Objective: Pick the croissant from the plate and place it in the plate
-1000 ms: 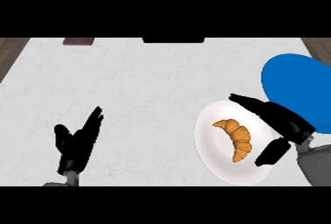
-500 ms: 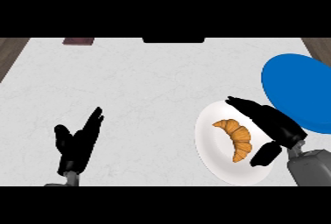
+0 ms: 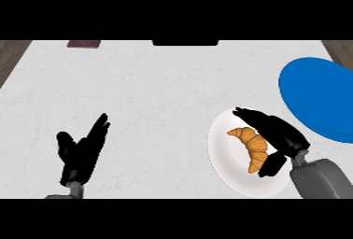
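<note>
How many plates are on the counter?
2. A white plate sits at the front right, holding the croissant, with the right robot hand over it. A blue plate lies beyond it at the right edge, partly cut off. None seem hidden.

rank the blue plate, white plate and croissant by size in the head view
1. blue plate and white plate: about alike, and the view's edge cuts off the blue one, so unranked.
2. croissant: clearly smallest.
</note>
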